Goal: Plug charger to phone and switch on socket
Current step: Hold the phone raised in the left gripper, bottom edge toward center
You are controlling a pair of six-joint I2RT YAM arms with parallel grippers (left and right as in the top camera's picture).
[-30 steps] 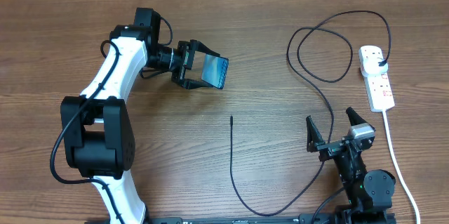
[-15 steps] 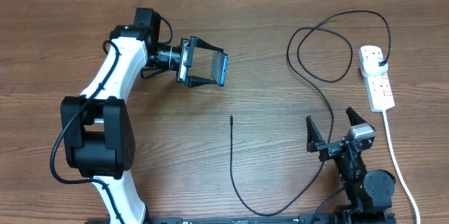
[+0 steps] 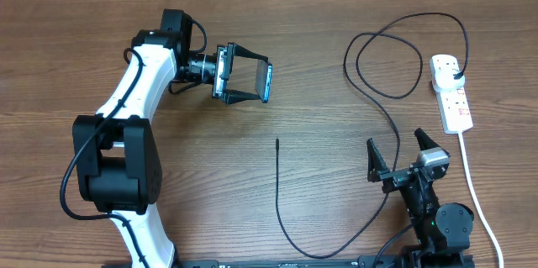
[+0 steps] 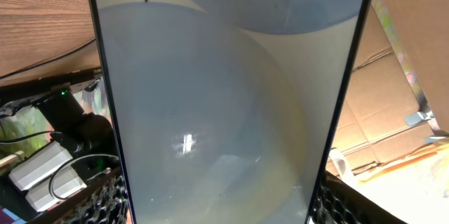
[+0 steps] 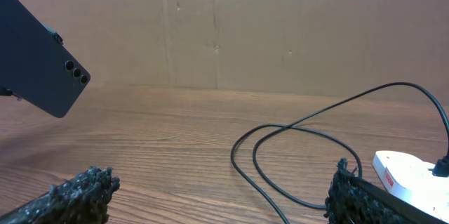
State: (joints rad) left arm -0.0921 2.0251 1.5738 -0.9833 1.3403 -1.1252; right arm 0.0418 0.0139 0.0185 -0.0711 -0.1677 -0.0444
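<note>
Across the wooden table [image 3: 84, 16], cardboard [image 5: 280, 27] behind, lies the charger [image 3: 278, 176].

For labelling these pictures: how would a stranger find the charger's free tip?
Start at the white socket on the table's right. The thin black charger loops from it, sweeps along the near edge and ends mid-table: a straight tip, touching nothing.

Brown wood-grain table [image 3: 319, 66] seen from above. Charger [image 3: 278, 192] laid directly on table: thin black cable run from connector tip [image 3: 277, 141] near table middle toward front edge, curved back up right side, loose loop formed at far right. Black plug [image 3: 455, 73] seated in far end of socket [image 3: 451, 93]. Socket laid flat near right edge, lengthwise front to back. White cord [image 3: 475, 192] trailed from socket's near end toward front edge.
</note>
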